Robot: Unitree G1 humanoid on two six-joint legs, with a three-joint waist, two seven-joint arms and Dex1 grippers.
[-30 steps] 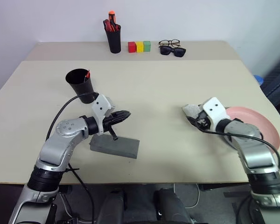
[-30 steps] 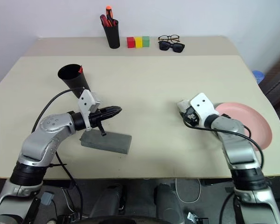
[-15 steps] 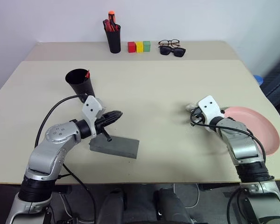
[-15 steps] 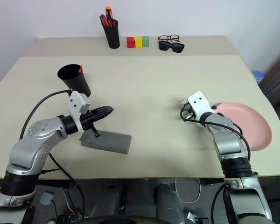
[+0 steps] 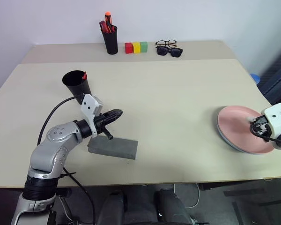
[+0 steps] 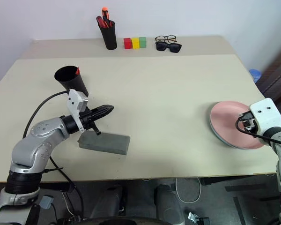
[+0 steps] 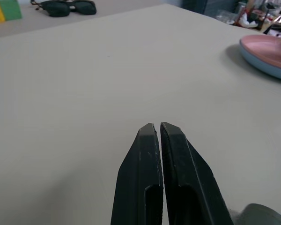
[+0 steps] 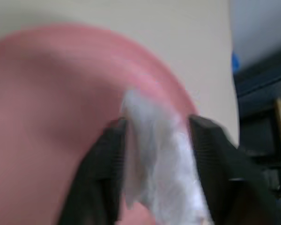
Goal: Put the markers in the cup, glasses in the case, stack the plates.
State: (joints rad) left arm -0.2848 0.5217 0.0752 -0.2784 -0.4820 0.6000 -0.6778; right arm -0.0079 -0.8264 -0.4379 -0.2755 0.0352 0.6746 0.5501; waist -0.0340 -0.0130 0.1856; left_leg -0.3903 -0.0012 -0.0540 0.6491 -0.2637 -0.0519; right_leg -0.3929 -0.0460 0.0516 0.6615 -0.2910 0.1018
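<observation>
**Pink plate on blue, white wad in my right gripper**

Pink plate (image 5: 239,129) sits on the blue plate (image 7: 271,68) near the table's right edge, so stacking looks done. My right gripper (image 8: 157,123) hangs over the pink one, fingers clamped on a crumpled white wad (image 8: 150,145). I'd guess it's clutter to carry clear.

Case (image 5: 112,147) lies shut near the front edge. Its long axis runs across the table, right end slanted toward me. My left gripper (image 5: 120,113) hovers just above it, fingers pinched together, empty, pointing right.

Cup (image 5: 76,84) behind shows a red marker (image 5: 85,75) tip. Glasses (image 5: 167,43) sit at the back, well apart from the case.
</observation>
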